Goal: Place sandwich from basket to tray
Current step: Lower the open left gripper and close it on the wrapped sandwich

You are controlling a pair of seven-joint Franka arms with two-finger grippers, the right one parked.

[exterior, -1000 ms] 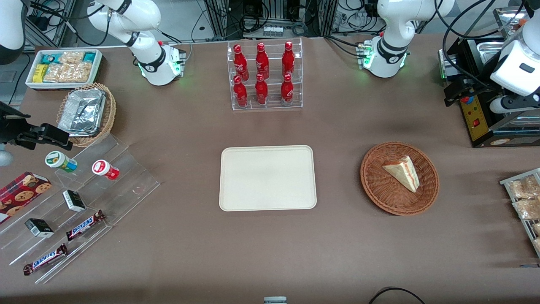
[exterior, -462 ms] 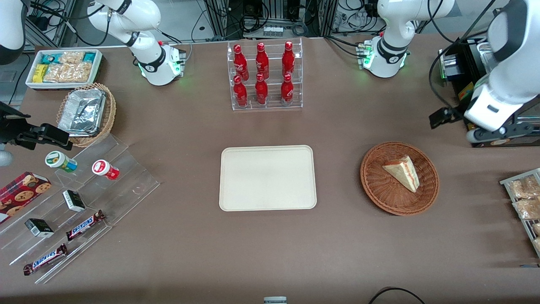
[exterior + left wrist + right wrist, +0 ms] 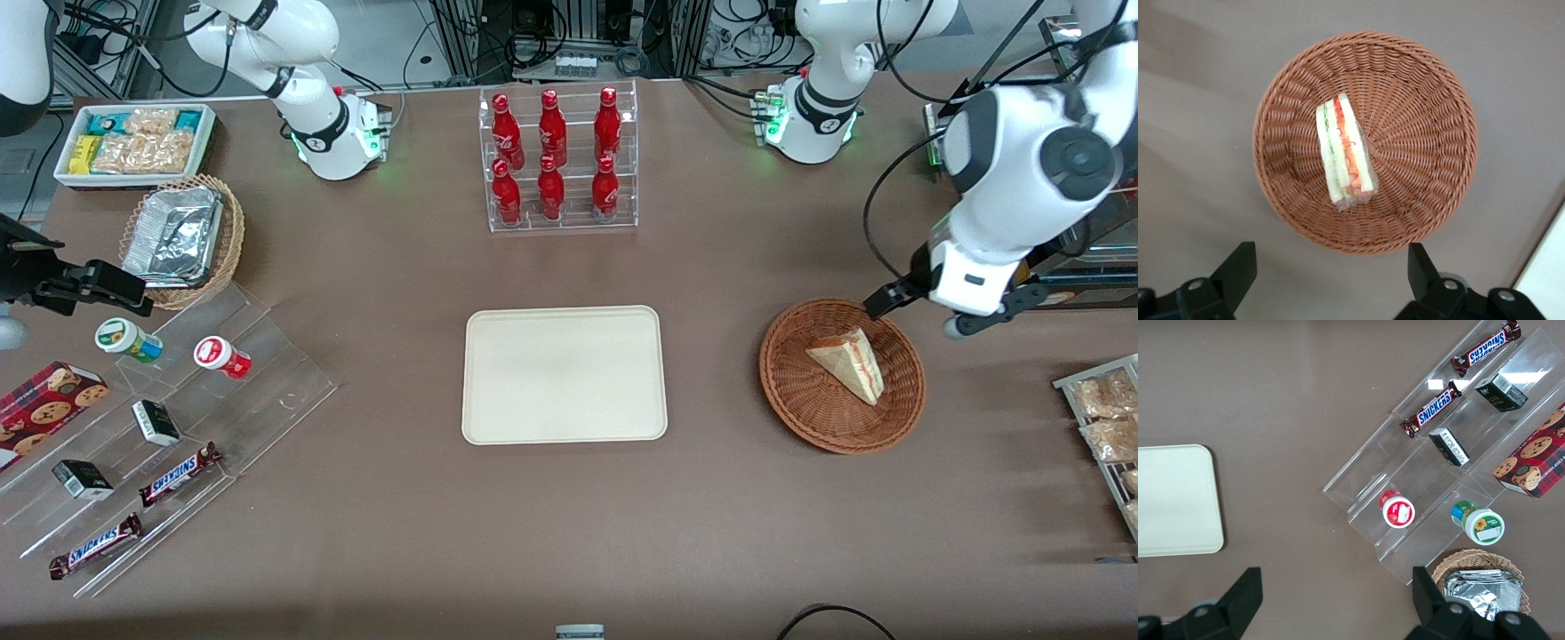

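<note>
The sandwich (image 3: 849, 363), a pale wedge with red, white and green layers, lies in the round reddish-brown basket (image 3: 800, 418). The cream tray (image 3: 564, 373) lies flat beside the basket, toward the parked arm's end, with nothing on it. My left gripper (image 3: 917, 318) hangs above the table at the basket's rim, toward the working arm's end. In the left wrist view the sandwich (image 3: 1343, 157) rests on its side in the basket (image 3: 1431, 133). There the gripper (image 3: 1329, 257) is open, its fingers wide apart, with bare table between them.
A clear rack of red bottles (image 3: 558, 160) stands farther from the camera than the tray. A black machine (image 3: 1022, 258) and a rack of packaged snacks (image 3: 1107, 418) sit at the working arm's end. Acrylic steps with snacks (image 3: 160, 444) lie toward the parked arm's end.
My left arm has swung in from the working arm's end of the table, and the gripper now hangs at the basket's rim. Sandwich, basket and tray have not moved.
</note>
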